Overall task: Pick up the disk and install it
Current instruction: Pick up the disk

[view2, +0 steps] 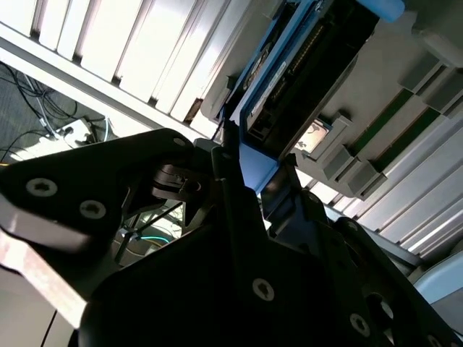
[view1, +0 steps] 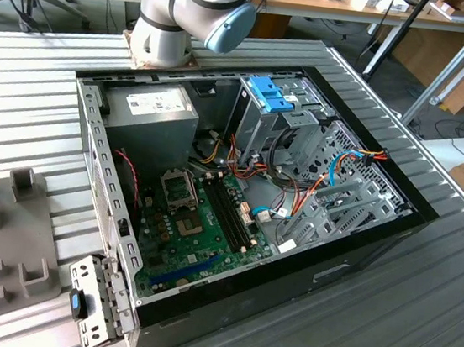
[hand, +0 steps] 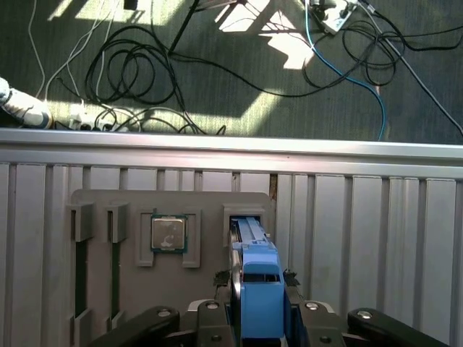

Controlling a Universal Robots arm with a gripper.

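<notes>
The disk (hand: pixel 255 278) stands on edge in a slot of the grey holder block (hand: pixel 206 206); it is a black drive in bright blue rails. In the second wrist view the disk (view2: pixel 304 65) shows its black side and its blue end tab. My gripper (hand: pixel 259 283) straddles the disk's near end, one dark finger pressed against each blue side. In the second wrist view the gripper (view2: pixel 257 170) has the blue tab between its fingers (view2: pixel 226 155). The open computer case (view1: pixel 413 214) lies in the exterior view, with its grey drive cage (view1: pixel 259 122) at the back.
A processor chip (hand: pixel 168 233) sits in a pocket of the holder block beside the disk's slot, with two narrow slots (hand: pixel 79 267) further along, each holding a green memory stick. The block rests on a ribbed metal table (hand: pixel 376 246); beyond the table's edge cables (hand: pixel 130 72) lie on the floor. The arm's base (view1: pixel 179 15) stands behind the case.
</notes>
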